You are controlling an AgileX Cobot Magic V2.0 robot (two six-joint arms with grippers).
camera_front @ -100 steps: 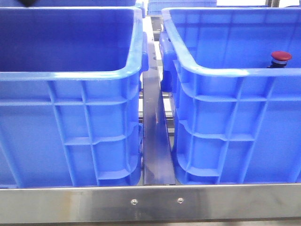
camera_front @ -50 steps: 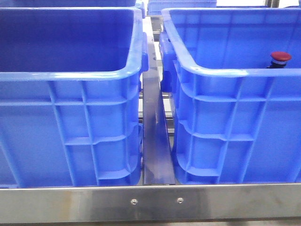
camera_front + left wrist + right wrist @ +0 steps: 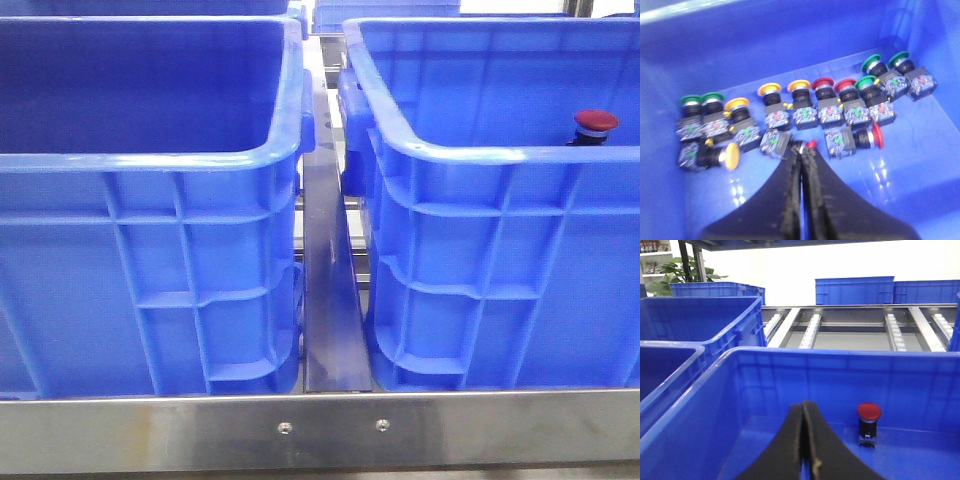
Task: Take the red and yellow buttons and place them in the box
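On my left wrist feed, the left gripper [image 3: 801, 157] has its jaws pressed together with nothing between them, hanging well above the pile in a blue supply crate [image 3: 790, 45]. Buttons sit in a loose row along the crate's far wall: green caps at both ends, yellow buttons [image 3: 771, 90] next, red buttons [image 3: 823, 83] toward the middle. A yellow one [image 3: 731, 156] lies tipped over nearer me, and a red one [image 3: 876, 137] lies on its side.

I'd judge these light and rigid: hard plastic, smooth domed caps that would slip out of a pinch. The square black body under the cap looks like the better hold, flat sides for the pads. They're crowded, bodies touching, so neighbours may drag along.

Over to the right: the right gripper [image 3: 803, 432] is closed too and empty, hovering above the box [image 3: 805, 356]. One red button [image 3: 868, 412] already stands upright on its floor, near the far wall, well away from my fingertips.
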